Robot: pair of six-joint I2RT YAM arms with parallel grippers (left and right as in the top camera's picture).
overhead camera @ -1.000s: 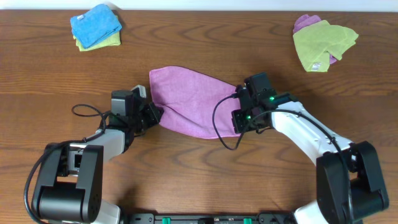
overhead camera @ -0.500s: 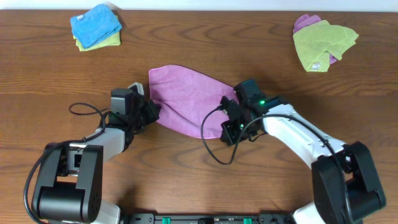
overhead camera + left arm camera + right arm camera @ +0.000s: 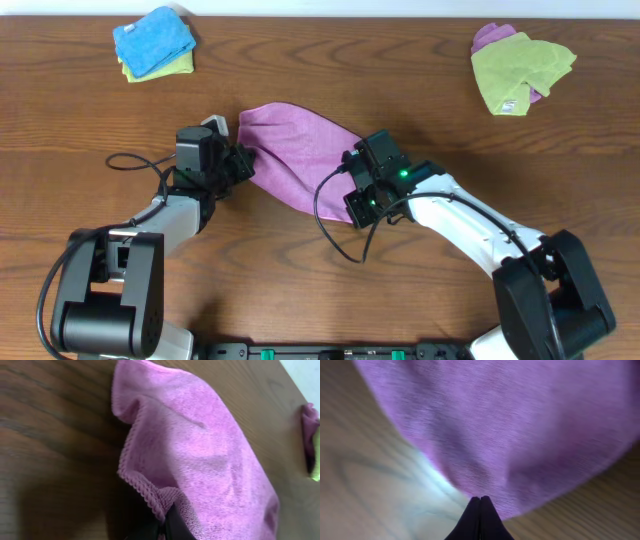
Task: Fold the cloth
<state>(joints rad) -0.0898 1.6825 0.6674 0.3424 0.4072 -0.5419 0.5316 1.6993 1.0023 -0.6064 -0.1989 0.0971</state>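
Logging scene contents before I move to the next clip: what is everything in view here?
cloth: 1, purple-magenta, table centre, between the grippers
blue cloth: 1, blue, far left, on top of a pile
yellow-green cloth: 1, yellow-green, under the blue cloth
lime-green cloth: 1, lime-green, far right
purple cloth: 1, purple, mostly under the lime-green cloth
table: 1, brown wood, under everything
left gripper: 1, black, shut on the cloth's left edge
right gripper: 1, black, shut on the cloth's right edge

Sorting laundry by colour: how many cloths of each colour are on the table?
Purple: 2, the cloth in the middle and the far purple cloth
Green: 2, right green cloth, left green cloth
Blue: 1, blue cloth
Total: 5
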